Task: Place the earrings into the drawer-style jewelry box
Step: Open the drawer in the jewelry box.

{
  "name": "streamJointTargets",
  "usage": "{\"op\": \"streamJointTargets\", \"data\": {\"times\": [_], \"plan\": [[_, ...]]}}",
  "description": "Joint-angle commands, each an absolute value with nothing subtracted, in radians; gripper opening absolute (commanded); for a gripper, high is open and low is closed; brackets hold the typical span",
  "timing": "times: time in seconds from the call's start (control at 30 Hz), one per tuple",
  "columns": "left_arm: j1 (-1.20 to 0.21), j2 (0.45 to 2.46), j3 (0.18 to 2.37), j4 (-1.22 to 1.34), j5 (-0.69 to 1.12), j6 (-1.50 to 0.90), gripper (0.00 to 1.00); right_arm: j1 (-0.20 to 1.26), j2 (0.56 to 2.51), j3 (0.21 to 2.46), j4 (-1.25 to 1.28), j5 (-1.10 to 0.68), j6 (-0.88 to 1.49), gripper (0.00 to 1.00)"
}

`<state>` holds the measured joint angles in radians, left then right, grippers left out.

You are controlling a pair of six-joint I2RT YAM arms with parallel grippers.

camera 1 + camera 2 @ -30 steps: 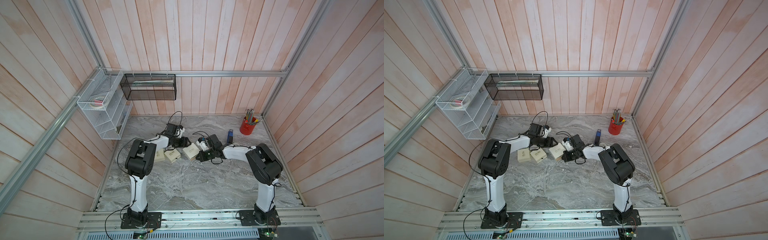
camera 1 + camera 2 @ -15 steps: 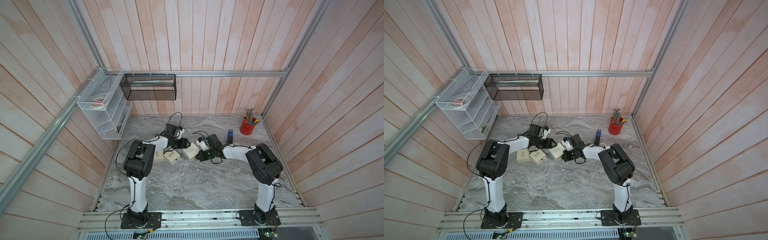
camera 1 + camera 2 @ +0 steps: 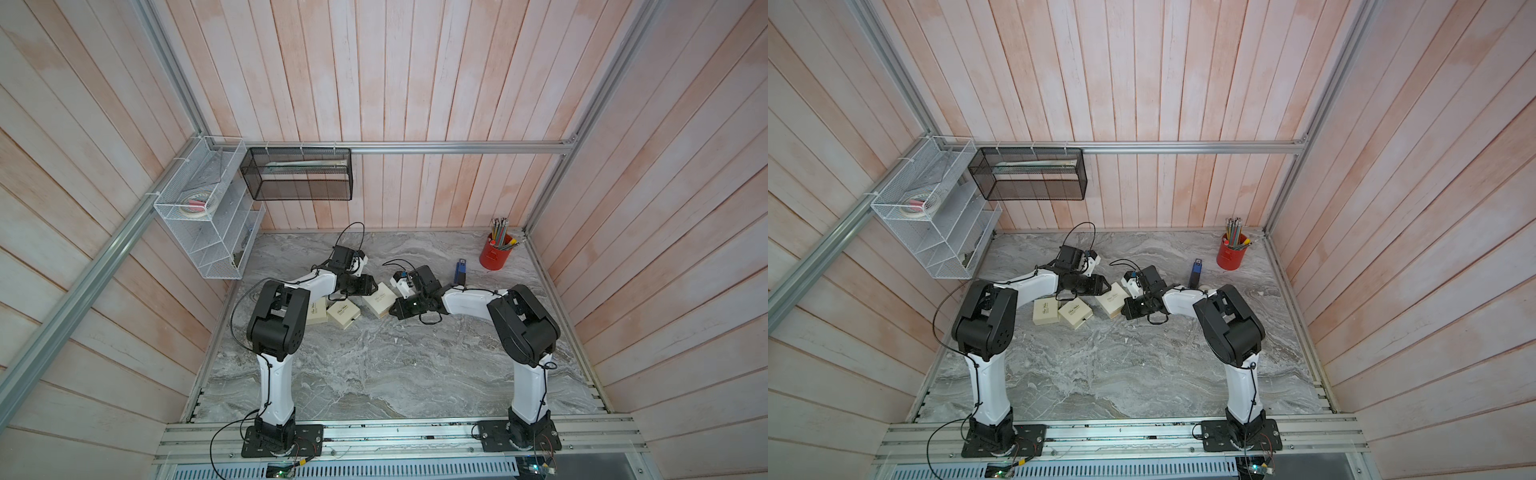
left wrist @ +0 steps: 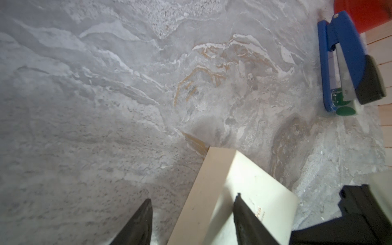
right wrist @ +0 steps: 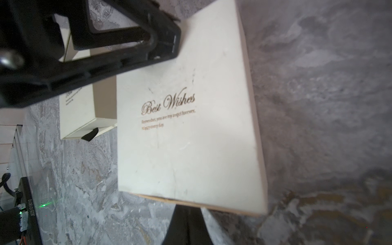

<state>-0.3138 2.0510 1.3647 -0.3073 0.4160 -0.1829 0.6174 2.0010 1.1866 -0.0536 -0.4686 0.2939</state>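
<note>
**Both claws at the "Best Wishes" box**

A square cream cardboard jewelry box (image 3: 379,300) (image 3: 1112,300) (image 5: 191,137) printed in gold script with "Best Wishes" lies flat on the grey marble tabletop (image 3: 374,365). It is the landmark for everything else here.

The left gripper (image 3: 374,286) (image 3: 1104,286) (image 4: 194,197) hangs over the box's far corner with its jaws spread. In the left wrist view one black finger (image 4: 244,212) sits above the lid (image 4: 254,180), and the other finger is off the side, over bare marble. They straddle the corner and pinch nothing.

The right gripper (image 3: 392,311) (image 3: 1124,311) (image 5: 186,222) is at the box's opposite edge, touching or nearly touching it. Its fingers are pressed together. Whether a pull tab is caught between them cannot be told.

Just beside the box, on the left arm's side, is a second cream box (image 3: 343,312) (image 3: 1074,312) (image 5: 78,110). Its drawer is pushed slightly out, and a black ribbon tab (image 5: 90,134) shows at the front. A third cream box (image 3: 316,312) (image 3: 1045,311) touches that one on its far side from the landmark.

Behind the landmark box, toward the back wall and the right arm's side, stands a blue stapler (image 3: 460,270) (image 3: 1196,272) (image 4: 347,63). A red cup of pencils (image 3: 495,254) (image 3: 1231,255) stands further out the same way.

The earrings cannot be made out in any view.
</note>
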Motion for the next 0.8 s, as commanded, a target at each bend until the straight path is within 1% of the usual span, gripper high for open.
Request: {"op": "streamJointTargets", "data": {"times": [0.0, 0.77], "plan": [[-0.308, 2.084, 1.365, -0.384, 0.316, -0.148, 0.61, 0.618, 1.979, 1.149, -0.06, -0.448, 0.282, 0.0], [-0.308, 2.103, 1.368, -0.387, 0.316, -0.145, 0.6, 0.618, 1.875, 1.008, -0.047, -0.435, 0.3, 0.0]]}}
